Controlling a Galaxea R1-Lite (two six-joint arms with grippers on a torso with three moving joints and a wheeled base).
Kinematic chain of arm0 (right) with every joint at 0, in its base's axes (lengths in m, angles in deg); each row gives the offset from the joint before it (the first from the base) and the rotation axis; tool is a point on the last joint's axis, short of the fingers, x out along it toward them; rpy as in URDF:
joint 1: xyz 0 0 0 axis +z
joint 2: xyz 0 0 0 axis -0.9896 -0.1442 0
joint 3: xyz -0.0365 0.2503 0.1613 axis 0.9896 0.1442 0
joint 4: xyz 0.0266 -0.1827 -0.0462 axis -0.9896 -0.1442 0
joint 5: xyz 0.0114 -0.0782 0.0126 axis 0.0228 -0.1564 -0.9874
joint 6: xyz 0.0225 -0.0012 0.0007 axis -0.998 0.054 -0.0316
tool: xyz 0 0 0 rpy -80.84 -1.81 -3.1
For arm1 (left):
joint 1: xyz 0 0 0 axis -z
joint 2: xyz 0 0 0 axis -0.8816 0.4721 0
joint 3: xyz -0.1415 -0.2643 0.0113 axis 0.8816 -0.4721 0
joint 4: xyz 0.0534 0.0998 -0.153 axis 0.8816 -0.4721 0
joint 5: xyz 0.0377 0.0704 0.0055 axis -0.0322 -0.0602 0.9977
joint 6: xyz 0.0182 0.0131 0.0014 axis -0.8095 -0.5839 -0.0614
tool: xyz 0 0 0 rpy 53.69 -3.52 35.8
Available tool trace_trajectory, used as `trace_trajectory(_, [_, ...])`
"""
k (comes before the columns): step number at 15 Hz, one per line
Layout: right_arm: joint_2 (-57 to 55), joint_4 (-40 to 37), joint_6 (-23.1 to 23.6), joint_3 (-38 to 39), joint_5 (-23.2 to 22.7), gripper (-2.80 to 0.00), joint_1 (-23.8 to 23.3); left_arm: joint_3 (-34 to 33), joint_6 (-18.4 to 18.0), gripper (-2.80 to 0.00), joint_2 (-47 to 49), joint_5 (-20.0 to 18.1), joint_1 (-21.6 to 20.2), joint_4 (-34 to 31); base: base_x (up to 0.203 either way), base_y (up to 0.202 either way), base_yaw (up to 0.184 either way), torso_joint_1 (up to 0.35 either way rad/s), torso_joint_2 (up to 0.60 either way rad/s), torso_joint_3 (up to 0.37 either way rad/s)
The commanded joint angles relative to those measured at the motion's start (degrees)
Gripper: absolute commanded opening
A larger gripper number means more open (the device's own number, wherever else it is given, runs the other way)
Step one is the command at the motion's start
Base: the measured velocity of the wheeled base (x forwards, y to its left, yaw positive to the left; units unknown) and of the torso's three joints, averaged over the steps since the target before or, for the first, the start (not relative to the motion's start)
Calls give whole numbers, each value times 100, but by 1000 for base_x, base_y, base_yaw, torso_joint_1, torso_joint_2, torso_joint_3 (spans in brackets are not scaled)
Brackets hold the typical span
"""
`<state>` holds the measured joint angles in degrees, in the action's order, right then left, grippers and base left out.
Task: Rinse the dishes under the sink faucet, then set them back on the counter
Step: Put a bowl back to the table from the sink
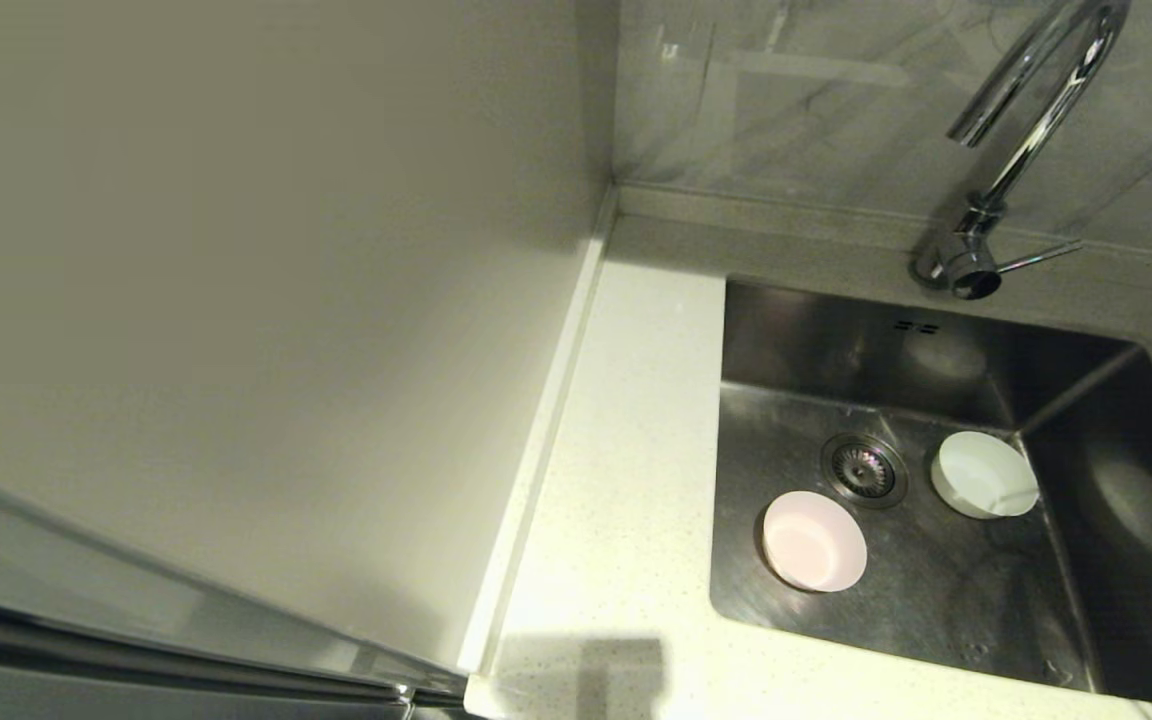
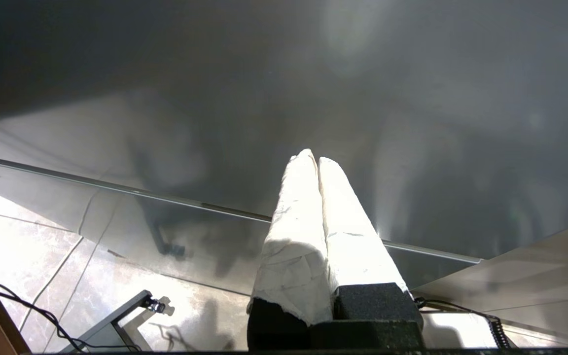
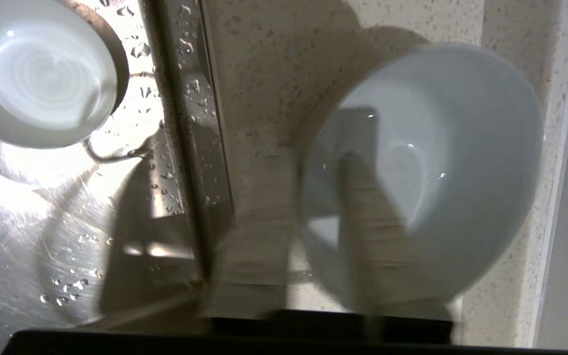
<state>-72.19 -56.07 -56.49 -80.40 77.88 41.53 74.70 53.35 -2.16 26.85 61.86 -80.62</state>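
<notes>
The pale pink bowl [image 1: 814, 541] and the white bowl [image 1: 983, 474] sit upright on the sink [image 1: 936, 600] floor, either side of the drain [image 1: 864, 468]. The faucet [image 1: 1026, 130] arches above the back rim, its lever [image 1: 1036, 258] pointing right. In the right wrist view the pale blue bowl [image 3: 461, 162] sits on the counter [image 3: 274, 74] beside the sink edge. My right gripper [image 3: 308, 187] straddles its rim, one finger inside and one outside, open, with a strip of counter showing beside the outer finger. My left gripper [image 2: 313, 158] is shut and empty, parked low. Neither arm shows in the head view.
A plain cream wall panel [image 1: 236, 300] stands left of the counter [image 1: 626, 450]. The white bowl [image 3: 42, 74] lies in the wet sink [image 3: 17, 222] close to the right gripper. A dark cabinet front and tiled floor [image 2: 27, 236] face the left gripper.
</notes>
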Motion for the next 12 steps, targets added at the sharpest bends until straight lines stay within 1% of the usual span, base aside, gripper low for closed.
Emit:
trace_trajectory(1, [-24, -11, 12, -27, -2, 0, 1, 0, 3, -280, -18, 0, -2, 2, 0, 0, 0, 0, 0, 0])
trace_trajectory(5, [86, 224, 4, -33, 7, 0, 1, 0, 3, -280, -18, 0, -2, 2, 0, 0, 0, 0, 0, 0])
trace_trajectory(7, [385, 266, -106, -48, -14, 0, 56, 0, 3, -280, -18, 0, 3, 2, 0, 0, 0, 0, 0, 0])
trace_trajectory(9, [810, 265, -366, 24, -49, 0, 481, 0, 3, -280, -18, 0, -2, 2, 0, 0, 0, 0, 0, 0])
trace_trajectory(12, [1256, 275, -455, 377, -84, 0, 1471, 0, 3, -280, -18, 0, -2, 2, 0, 0, 0, 0, 0, 0])
